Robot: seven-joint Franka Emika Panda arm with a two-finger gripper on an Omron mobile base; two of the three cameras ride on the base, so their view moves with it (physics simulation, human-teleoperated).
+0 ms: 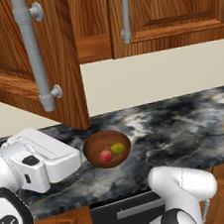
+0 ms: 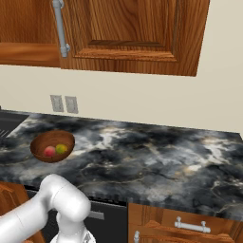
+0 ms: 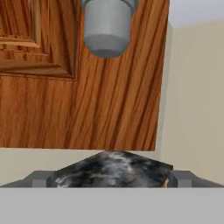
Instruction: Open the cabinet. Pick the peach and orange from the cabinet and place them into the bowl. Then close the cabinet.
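The cabinet's left door [image 1: 5,48] stands swung open toward me, its long grey bar handle [image 1: 34,54] hanging in front. The right door [image 1: 170,6] is closed. On the dark marble counter sits the wooden bowl [image 1: 92,156], with the reddish-pink peach [image 1: 106,156] and the yellow-green orange [image 1: 117,148] inside it. Both fruits also lie in the bowl [image 2: 40,154] in the right base view. My white hand [image 1: 40,161] hovers low, left of the bowl and below the open door. My gripper [image 3: 112,179] is open and holds nothing, facing the door panel [image 3: 87,96] and the handle's end [image 3: 107,28].
Two wall outlets [image 2: 64,103] sit on the cream wall behind the counter [image 2: 156,156]. Lower drawers with short grey handles [image 2: 192,225] run under the counter's front edge. My own arm links [image 1: 186,184] rise in the foreground.
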